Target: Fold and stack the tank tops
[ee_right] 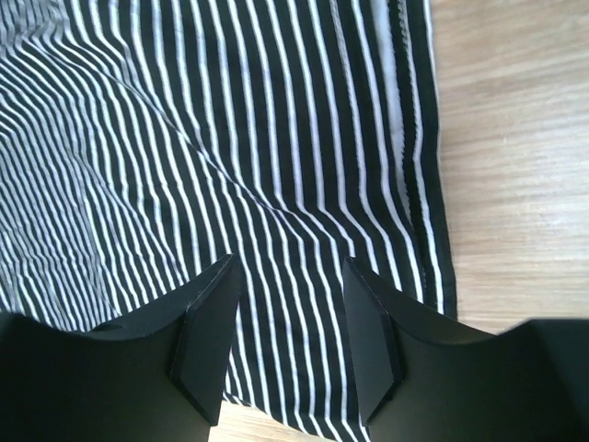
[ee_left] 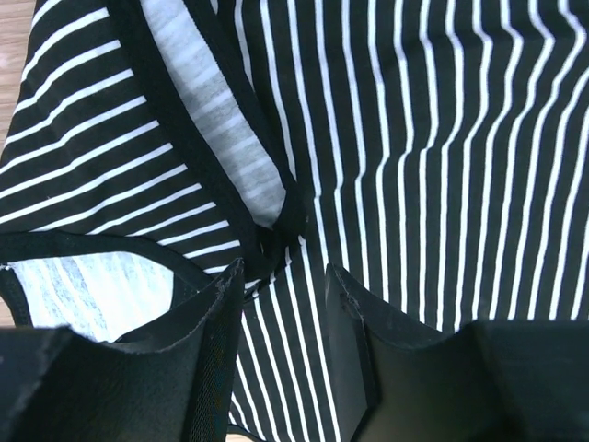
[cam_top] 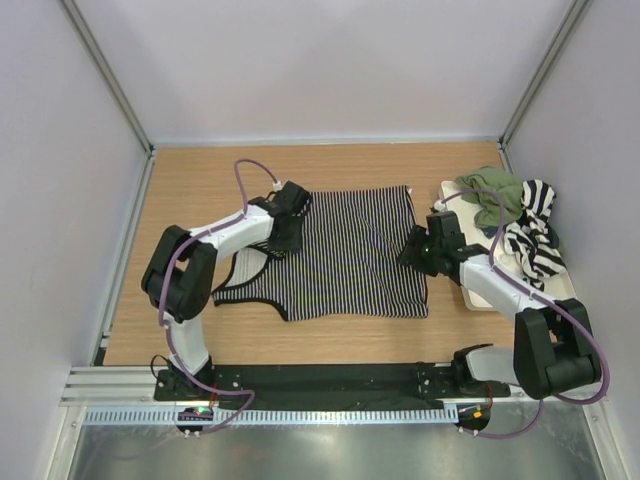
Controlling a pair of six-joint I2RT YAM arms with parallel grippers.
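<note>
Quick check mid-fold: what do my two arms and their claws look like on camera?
The left arm and right arm have white link shells, black joints and black bases. A thin purple cable loops along each. The left claw and right claw are matte black, with two flat wedge-shaped fingers. No markings visible.

The left arm (cam_top: 225, 232) and the right arm (cam_top: 495, 283) both have glossy white links between bulky black joints, a lilac cable (cam_top: 243, 175) looping along each up from the bases (cam_top: 185, 382) at six o'clock, and matte black, wedge-shaped jaws.
</note>
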